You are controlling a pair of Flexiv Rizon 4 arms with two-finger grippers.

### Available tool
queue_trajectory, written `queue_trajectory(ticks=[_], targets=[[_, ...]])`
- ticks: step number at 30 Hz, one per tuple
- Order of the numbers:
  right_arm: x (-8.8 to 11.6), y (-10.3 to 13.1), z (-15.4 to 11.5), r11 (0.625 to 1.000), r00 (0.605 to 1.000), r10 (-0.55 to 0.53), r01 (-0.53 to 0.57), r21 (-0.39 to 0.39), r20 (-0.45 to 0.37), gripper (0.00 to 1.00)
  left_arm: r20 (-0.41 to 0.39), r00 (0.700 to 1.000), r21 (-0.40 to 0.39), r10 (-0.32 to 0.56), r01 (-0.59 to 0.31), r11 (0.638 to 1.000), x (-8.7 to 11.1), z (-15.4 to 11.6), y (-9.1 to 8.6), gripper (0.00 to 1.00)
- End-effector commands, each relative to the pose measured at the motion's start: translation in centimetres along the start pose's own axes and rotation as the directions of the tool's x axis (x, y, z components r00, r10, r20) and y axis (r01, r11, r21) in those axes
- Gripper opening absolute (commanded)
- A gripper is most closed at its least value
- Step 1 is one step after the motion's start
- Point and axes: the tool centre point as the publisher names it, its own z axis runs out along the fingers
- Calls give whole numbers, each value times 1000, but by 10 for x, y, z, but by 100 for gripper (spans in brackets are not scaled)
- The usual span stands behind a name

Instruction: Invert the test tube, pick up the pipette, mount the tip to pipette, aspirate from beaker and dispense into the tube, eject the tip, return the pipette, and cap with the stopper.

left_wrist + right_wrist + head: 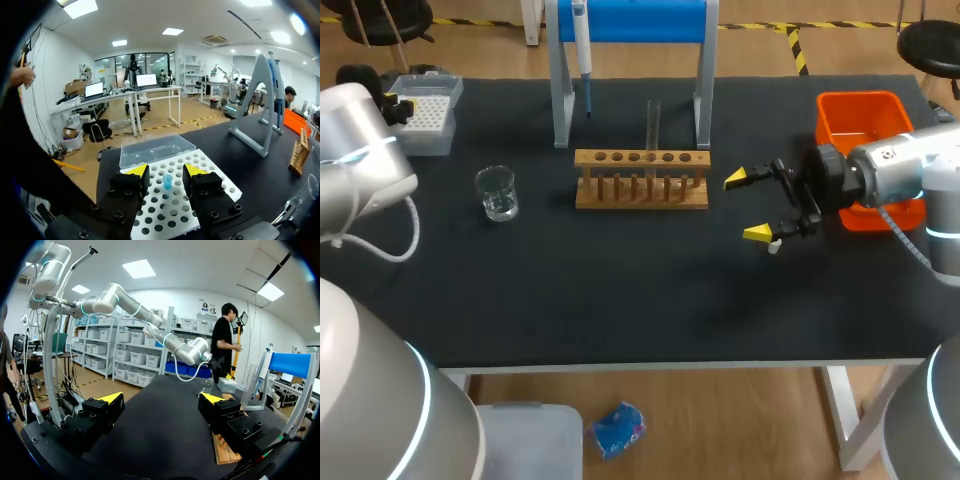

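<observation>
Glass test tube [652, 125] stands upright in the rack [642, 196]; your right gripper [748, 206], spread wider than the left gripper [166, 172], could clip it off-centre, tipping it.

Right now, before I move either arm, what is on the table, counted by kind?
beaker: 1
test tube: 1
wooden rack: 1
pipette: 1
pipette stand: 1
tip box: 1
orange bin: 1
stopper: 1
Total: 8

One beaker [497, 193], one tube [653, 125], one pipette [583, 58]
</observation>
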Motion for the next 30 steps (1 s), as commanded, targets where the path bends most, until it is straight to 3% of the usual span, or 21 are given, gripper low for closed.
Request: queue_trajectory(ticks=[1,8,13,23,28,30], targets=[[1,0,0,1000,1000,-1,1,0,0,100,8,1000,3,0,0,1000,0,5,2,40],[1,0,0,1000,1000,-1,1,0,0,100,9,1000,1,0,0,1000,0,6,3,31],[1,0,0,1000,1000,-1,1,0,0,100,8,1000,-3,5,-5,1000,0,6,4,19],[1,0,0,1000,1000,-1,1,0,0,100,8,1000,-9,11,-11,1000,-1,7,6,18],[1,0,0,1000,1000,-1,1,0,0,100,9,1000,-6,12,-12,1000,-1,7,7,0],[1,0,0,1000,1000,-1,1,0,0,100,8,1000,-7,12,-12,1000,-1,7,6,0]])
